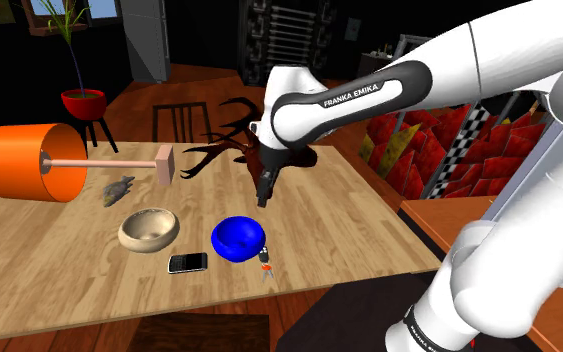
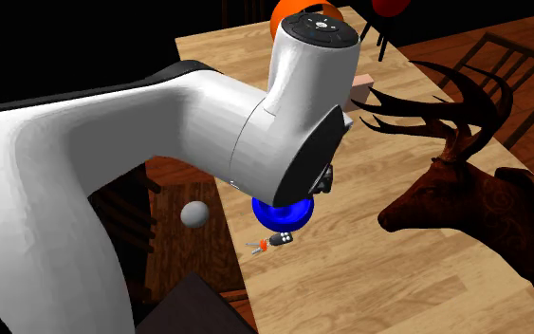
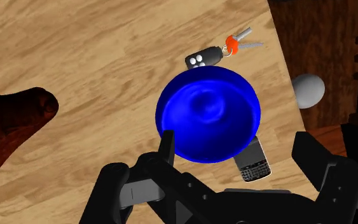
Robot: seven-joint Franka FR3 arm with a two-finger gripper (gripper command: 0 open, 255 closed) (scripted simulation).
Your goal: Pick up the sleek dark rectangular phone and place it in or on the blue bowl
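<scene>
Wrist view: jaws wide, empty, over blue bowl. Dark phone just beside it; I'd shift across, straddle its narrow width, descend.

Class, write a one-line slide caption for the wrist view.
Open black gripper over glossy blue bowl, dark rectangular phone beside it on wooden table.

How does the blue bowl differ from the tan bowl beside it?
The blue bowl is glossy deep blue; the tan bowl is pale beige. The blue bowl has a thin rim, the tan bowl a thick one. The blue bowl lies beside the keys, the tan bowl farther off. Both stand upright, empty.
</scene>
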